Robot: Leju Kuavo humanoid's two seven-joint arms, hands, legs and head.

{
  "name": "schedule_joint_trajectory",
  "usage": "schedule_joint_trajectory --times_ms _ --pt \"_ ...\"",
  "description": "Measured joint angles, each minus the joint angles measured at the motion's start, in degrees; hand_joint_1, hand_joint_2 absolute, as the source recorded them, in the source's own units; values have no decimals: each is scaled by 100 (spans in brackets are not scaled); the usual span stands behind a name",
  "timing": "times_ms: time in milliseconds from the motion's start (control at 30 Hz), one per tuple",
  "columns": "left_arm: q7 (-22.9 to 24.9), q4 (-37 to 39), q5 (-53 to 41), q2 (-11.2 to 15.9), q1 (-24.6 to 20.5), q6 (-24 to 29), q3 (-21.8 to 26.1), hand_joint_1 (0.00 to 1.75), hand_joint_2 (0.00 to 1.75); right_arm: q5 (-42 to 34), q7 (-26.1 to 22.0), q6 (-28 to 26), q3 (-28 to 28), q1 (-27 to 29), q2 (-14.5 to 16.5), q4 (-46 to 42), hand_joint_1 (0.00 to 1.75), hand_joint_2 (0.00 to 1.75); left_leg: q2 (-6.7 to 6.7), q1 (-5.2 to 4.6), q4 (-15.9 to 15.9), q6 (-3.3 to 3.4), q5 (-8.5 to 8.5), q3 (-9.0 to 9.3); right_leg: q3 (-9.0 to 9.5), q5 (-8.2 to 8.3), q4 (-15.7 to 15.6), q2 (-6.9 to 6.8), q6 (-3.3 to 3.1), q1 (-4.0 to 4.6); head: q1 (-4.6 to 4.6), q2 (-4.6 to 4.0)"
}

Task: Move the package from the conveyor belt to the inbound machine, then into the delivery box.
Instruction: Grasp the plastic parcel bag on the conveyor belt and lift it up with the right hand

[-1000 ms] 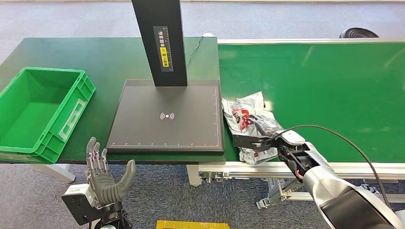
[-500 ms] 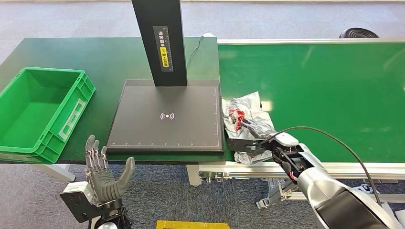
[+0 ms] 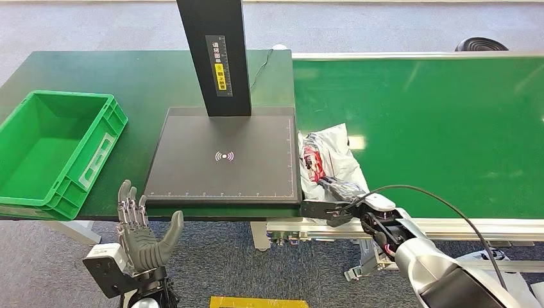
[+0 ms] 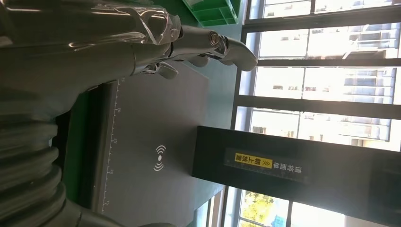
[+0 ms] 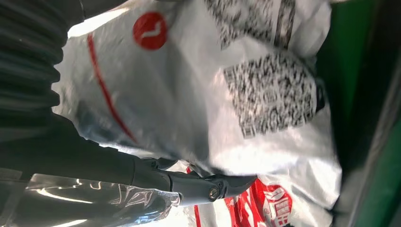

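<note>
The package (image 3: 328,162), a crumpled white plastic mailer with red print, lies at the conveyor belt's (image 3: 436,122) near left corner, right beside the black scan plate (image 3: 224,157) of the inbound machine. My right hand (image 3: 343,197) grips the package's near end at the belt's front edge. Up close, the right wrist view has the mailer (image 5: 213,94) with its printed codes against my dark fingers (image 5: 198,185). My left hand (image 3: 140,236) hangs open below the table's front edge, fingers spread, holding nothing. The green delivery box (image 3: 58,147) stands empty at the far left.
The machine's black pillar (image 3: 215,58) rises from the back of the scan plate. A dark green table (image 3: 135,77) carries both plate and box. A cable (image 3: 442,196) arcs over my right forearm. In the left wrist view, the plate (image 4: 161,142) lies beyond my fingers (image 4: 208,42).
My right hand has pulled back toward the belt's near edge and slightly left, dragging the package with it and bunching it up. The left hand has barely moved.
</note>
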Motion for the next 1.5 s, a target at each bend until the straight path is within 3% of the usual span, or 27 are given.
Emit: schedule_joint_trajectory --times_ms 300,800,833,933,967,1500 --pt "0 25 -20 -8 -12 56 25 0 175 -32 84 -42 -25 87 210 24 0 175 20 0 0 -1 -2 10 3 0 0 9 0 0 0 0" --pt "0 50 -25 -21 -15 68 98 0 175 -36 93 -49 -29 95 281 46 0 175 23 0 0 -1 -2 13 6 0 0 11 0 0 -1 0" --pt "0 51 -26 -22 -15 68 98 0 175 -37 93 -49 -30 95 281 46 36 175 23 0 0 -1 -1 13 6 0 0 11 0 0 -1 0" --pt "0 52 -25 -23 -16 68 99 0 175 -38 93 -48 -32 92 281 46 167 175 23 0 0 -1 -1 13 7 1 0 11 0 0 -1 0" --pt "0 52 -25 -24 -18 67 101 0 175 -38 93 -47 -34 86 281 47 175 175 23 0 0 -1 -1 13 7 1 0 11 0 0 -1 0" --pt "0 41 -14 -51 -1 167 137 0 175 -64 4 102 -156 -162 329 48 175 175 18 0 0 -1 -1 8 7 -1 0 7 1 0 -1 0"
